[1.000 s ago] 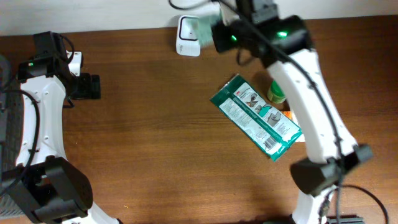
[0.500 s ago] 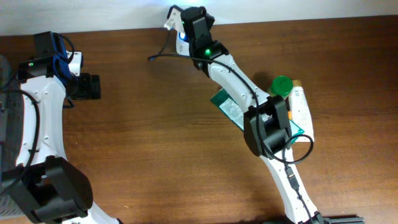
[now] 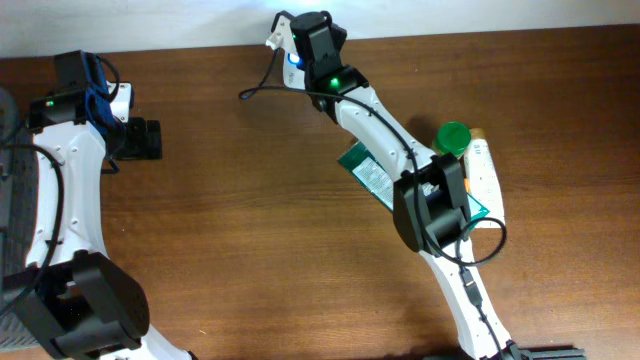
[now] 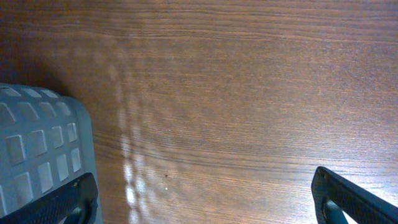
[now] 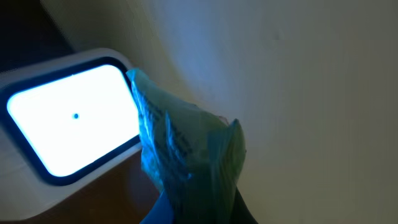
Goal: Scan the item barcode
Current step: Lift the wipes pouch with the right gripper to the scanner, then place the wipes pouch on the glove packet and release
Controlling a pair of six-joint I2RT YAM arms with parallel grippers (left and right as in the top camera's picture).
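right gripper [image 3: 303, 38]: reaches to the far edge of the table [image 3: 250, 250]. its jaws are closed on a crinkled teal packet [image 5: 186, 165]. in the right wrist view the packet rises from the bottom of the frame and its fingers are barely visible. the packet sits directly in front of the scanner [image 5: 65, 124]. it overlaps the right edge of the scanner's lit white window; contact between the two cannot be confirmed. in the overhead view the scanner shows a blue glow beside the gripper. left gripper [image 3: 143, 140]: jaws fully apart, holding nothing, positioned over bare wood at the left side of the table. a grey basket [image 4: 37, 155] with square holes is just beside its left finger [image 4: 68, 202]. other items: a larger green package [image 3: 362, 172] lies flat under the right arm. a green-capped bottle [image 3: 453, 136] and a white tube [image 3: 482, 172] lie to its right.
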